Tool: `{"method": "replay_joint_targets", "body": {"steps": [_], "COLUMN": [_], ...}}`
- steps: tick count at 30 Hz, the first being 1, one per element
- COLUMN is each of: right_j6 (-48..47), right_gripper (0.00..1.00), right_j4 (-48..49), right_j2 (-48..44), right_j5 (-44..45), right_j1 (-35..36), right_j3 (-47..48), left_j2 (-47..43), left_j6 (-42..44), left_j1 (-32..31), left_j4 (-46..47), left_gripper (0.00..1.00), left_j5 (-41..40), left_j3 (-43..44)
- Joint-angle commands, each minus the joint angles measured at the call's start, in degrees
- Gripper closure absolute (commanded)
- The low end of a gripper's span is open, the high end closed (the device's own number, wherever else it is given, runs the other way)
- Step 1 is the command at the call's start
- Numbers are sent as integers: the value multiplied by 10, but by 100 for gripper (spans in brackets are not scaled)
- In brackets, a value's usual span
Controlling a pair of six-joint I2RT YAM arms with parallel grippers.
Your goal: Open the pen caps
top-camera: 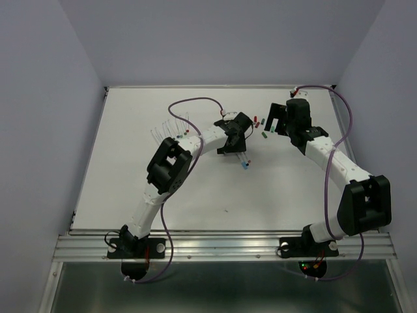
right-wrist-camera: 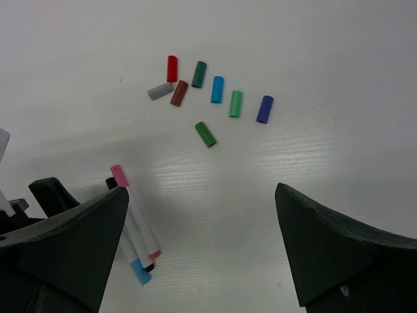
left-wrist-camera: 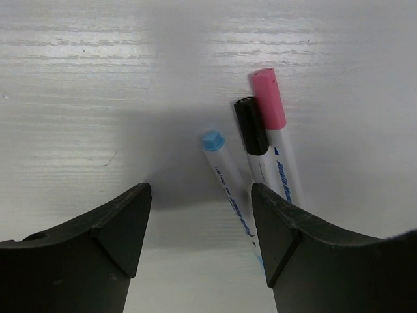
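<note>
Three capped pens (left-wrist-camera: 257, 153) lie side by side on the white table, with light blue, black and pink caps. My left gripper (left-wrist-camera: 201, 218) hovers low over them, open, and the light blue pen's barrel runs just inside its right finger (left-wrist-camera: 277, 228) without being gripped. The same pens (right-wrist-camera: 133, 228) show at the lower left of the right wrist view. Several loose pen caps (right-wrist-camera: 217, 89) in red, green, blue, navy, grey and maroon lie scattered beyond my right gripper (right-wrist-camera: 202, 202). That gripper is wide open with nothing between its fingers. In the top view the pens (top-camera: 246, 162) lie just in front of the left gripper (top-camera: 234, 149).
A row of white pens (top-camera: 171, 128) lies at the back left beside the left arm. Loose caps (top-camera: 264, 134) sit between the two grippers. Purple cables (top-camera: 195, 101) loop over both arms. The table (top-camera: 130, 195) has raised edges at the left and right.
</note>
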Motion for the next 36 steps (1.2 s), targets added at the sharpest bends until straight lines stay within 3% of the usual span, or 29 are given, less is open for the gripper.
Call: {"method": "replay_joint_targets", "body": {"steps": [1,2,7,17,20,21,27,33,36], "right_j6": [-7,-7,-5,-4,-6,-6,-6,-6,-4], "right_gripper": [0,0,0,0,0,0,0,0,0], "right_j4": [14,13,13,14,14,14,14,63,93], "right_j2": [-3,-3,-2,-4,-7,-8,-22,-63,-88], "right_j5": [17,17,17,21,22,22,5,-76,-159], "right_j1": [1,1,1,1,1,1,1,1,1], "right_j3": [2,2,2,1,0,0,-7,-34,-53], "left_j2": [4,5,8,11,16,16,-32,-208,-287], "left_j6": [-2,-2,-3,-1,6,9,28,62,75], "left_j1": [-2,-3,-2,-5,-5,-5,-3,6,17], "left_j4": [-27,-27,-21,-4,-4,-4,42,206,269], "left_gripper": [30,30,49,67,88,100,100,100,100], "left_j5": [-20,-19,-7,15,15,17,-9,-40,-28], "left_j3": [21,19,2,-9,-8,-9,-55,-202,-259]}}
